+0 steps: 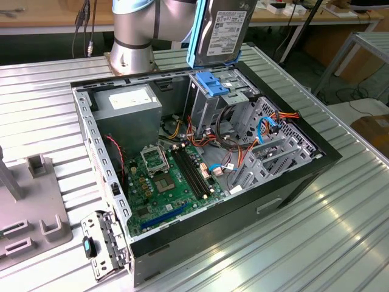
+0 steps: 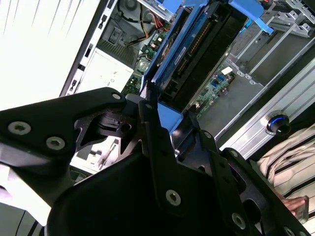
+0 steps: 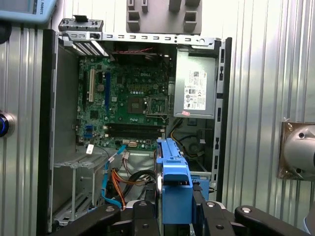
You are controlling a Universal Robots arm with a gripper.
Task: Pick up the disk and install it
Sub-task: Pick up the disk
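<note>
The disk point(image 1: 223, 30) hangs upright just above the cage point(image 1: 203, 109) inside the open case point(image 1: 255, 207). The gripper point(image 3: 174, 207) is clamped on its blue rail. If the disk comes down tilted, I think the rail may catch on the cage edge or press the loose cables point(image 1: 270, 131).

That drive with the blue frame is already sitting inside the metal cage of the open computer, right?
Not quite. The exterior view shows the disk with the blue frame held in the air above the metal cage of the open computer, not inside it. The tool grips its frame in the first wrist view.
</note>
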